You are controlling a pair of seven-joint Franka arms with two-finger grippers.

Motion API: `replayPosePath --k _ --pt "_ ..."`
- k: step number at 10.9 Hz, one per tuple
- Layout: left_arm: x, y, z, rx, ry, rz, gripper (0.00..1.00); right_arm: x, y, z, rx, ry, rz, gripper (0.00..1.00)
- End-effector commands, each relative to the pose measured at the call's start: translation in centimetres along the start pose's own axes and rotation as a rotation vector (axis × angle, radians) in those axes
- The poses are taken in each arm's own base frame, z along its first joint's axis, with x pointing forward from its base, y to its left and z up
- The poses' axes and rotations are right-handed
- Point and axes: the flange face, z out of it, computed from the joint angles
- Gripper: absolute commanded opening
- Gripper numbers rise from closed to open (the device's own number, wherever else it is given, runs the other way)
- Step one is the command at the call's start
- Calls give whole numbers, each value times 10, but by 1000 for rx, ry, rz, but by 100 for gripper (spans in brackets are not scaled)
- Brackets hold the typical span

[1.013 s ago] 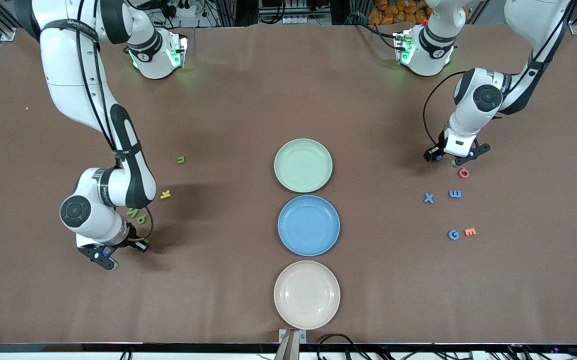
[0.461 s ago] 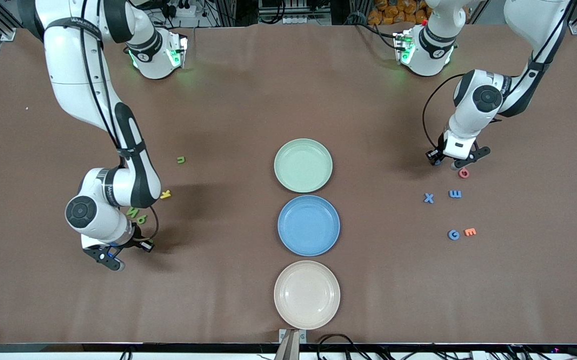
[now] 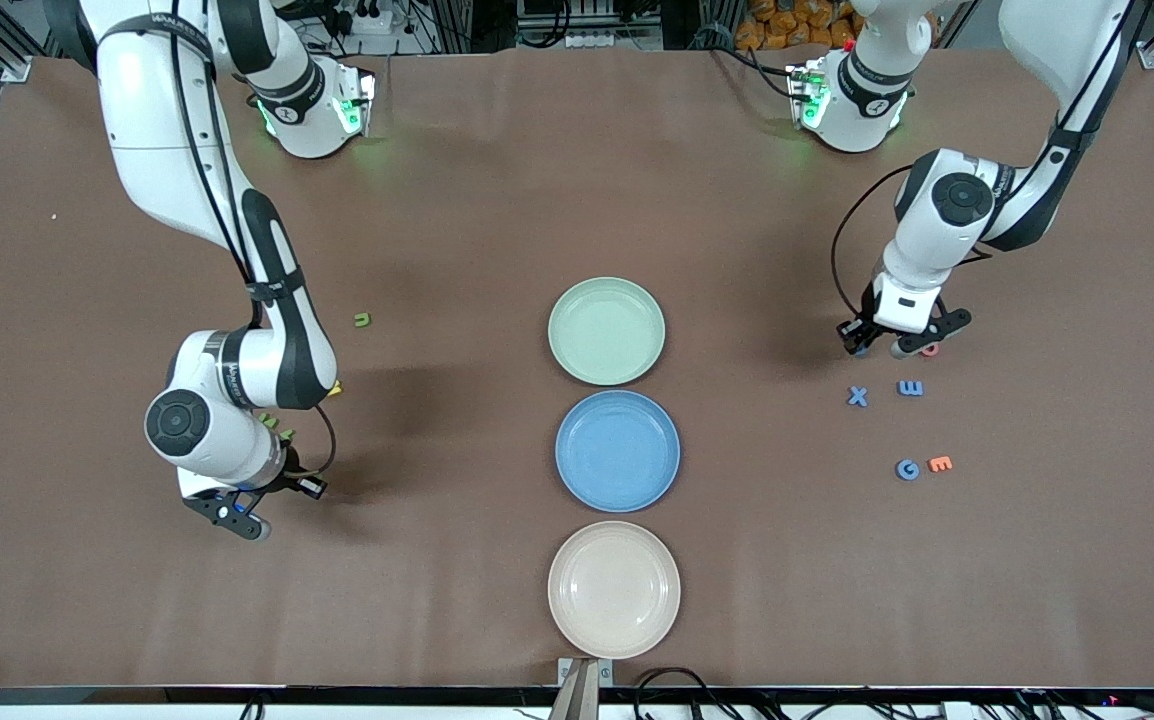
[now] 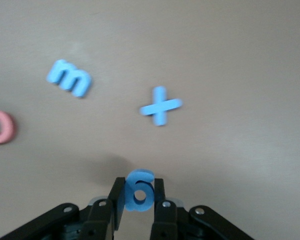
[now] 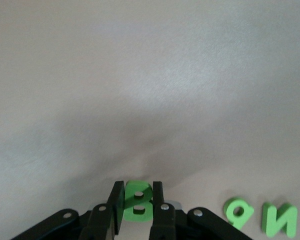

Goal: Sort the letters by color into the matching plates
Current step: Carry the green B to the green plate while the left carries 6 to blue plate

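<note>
Currently left gripper (image 4: 139, 200) clamps a blue 6 (image 4: 139, 190) above the table (image 3: 497, 200); right gripper (image 5: 138, 202) clamps a green B (image 5: 138, 201).

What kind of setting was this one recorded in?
Most likely a robotics lab bench: two arms bolted along a brown-covered table, metal framing and cables at its edges. The left hand grips a blue letter, the right hand a green letter.

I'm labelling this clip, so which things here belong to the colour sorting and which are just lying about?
Job:
left claw shut on blue piece
right claw shut on green piece
green plate
blue plate
loose blue letters, like the X

Lying about:
cream plate
orange letter
</note>
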Motion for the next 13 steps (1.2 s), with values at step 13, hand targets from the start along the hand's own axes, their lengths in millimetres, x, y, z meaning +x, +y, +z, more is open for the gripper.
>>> replayPosePath --k 13 --pt "-33 243 -32 -299 -9 -125 0 -145 -131 -85 31 -159 39 0"
